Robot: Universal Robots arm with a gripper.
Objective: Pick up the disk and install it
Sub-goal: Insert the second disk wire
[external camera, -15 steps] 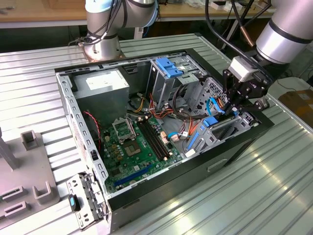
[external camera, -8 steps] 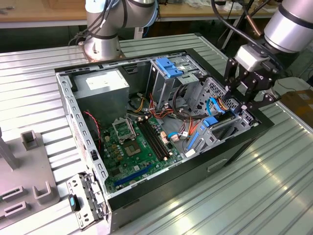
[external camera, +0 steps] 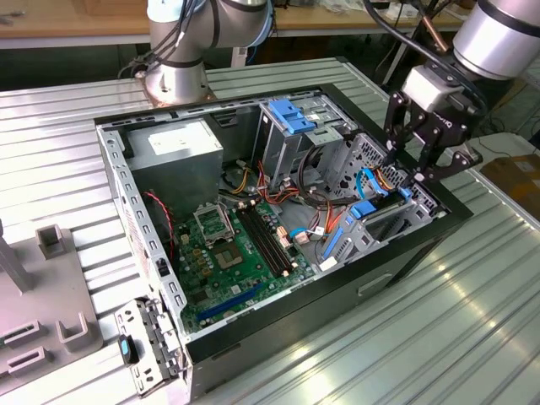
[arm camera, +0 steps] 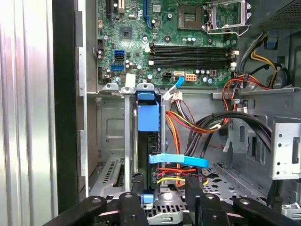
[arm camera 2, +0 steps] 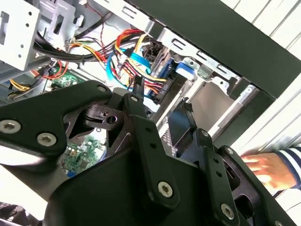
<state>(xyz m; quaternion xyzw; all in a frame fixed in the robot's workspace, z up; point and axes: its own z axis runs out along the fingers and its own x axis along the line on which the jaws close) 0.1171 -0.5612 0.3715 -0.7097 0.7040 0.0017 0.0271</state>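
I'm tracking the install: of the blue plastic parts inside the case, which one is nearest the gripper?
The disk's blue carrier, standing on edge in the drive cage directly under the gripper. The larger blue bracket sits atop the tall metal bay, farther toward the exterior view's left.

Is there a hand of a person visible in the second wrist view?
Yes, a person's hand with a striped sleeve rests beside the black edge of the computer case.

Gripper (external camera: 419, 162) hangs just above the drive cage (external camera: 396, 215); bundled cables (external camera: 333, 202) crowd one side, the case wall (external camera: 447, 211) hems the other, and open room lies over the motherboard (external camera: 232, 253).
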